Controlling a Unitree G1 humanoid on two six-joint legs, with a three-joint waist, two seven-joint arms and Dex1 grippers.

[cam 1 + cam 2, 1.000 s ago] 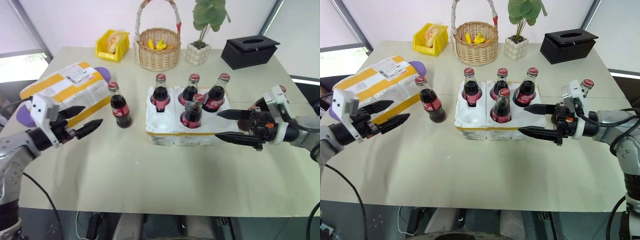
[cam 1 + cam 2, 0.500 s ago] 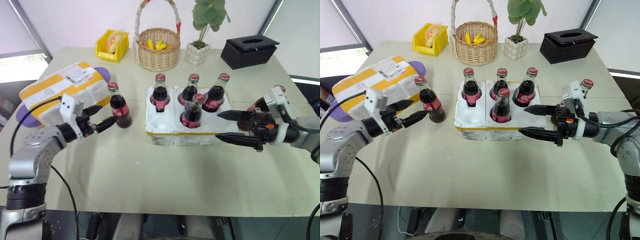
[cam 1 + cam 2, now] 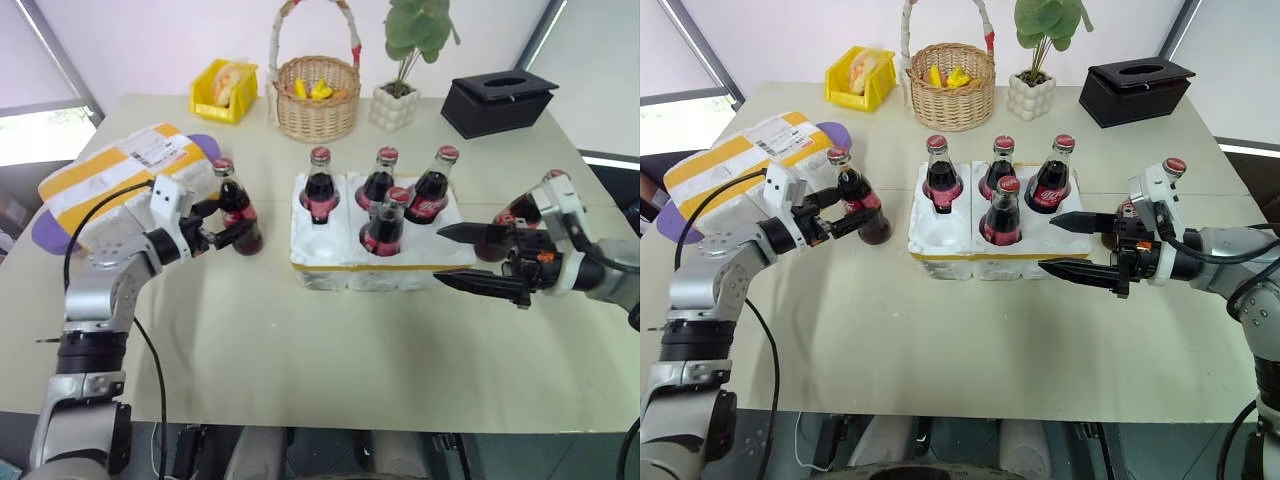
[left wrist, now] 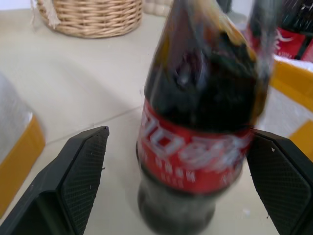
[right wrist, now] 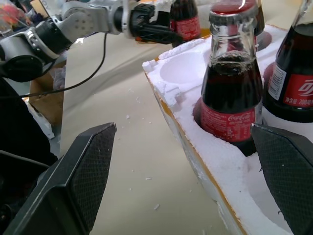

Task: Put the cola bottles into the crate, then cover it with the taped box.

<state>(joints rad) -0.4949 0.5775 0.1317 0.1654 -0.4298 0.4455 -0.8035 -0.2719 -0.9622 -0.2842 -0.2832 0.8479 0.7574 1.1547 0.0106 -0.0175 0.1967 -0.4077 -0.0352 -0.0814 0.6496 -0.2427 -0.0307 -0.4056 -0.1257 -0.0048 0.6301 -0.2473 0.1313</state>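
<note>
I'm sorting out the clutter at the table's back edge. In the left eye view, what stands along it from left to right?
yellow bin → wicker basket → potted plant → black tissue box

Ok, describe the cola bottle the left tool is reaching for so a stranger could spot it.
Find the white foam crate mid-table. Just left of it, one cola bottle stands on the bare tabletop between the left tool's open fingers. It's the one beside the yellow-taped box.

The cola bottles (image 3: 1000, 210) are glossy dark glass with smooth red labels. The crate (image 5: 195, 122) is matt, crumbly white foam. Between the left gripper's (image 4: 178, 186) textured black pads (image 4: 80, 181) stands one bottle (image 4: 200, 122). The basket (image 3: 318, 97) is woven wicker.
</note>
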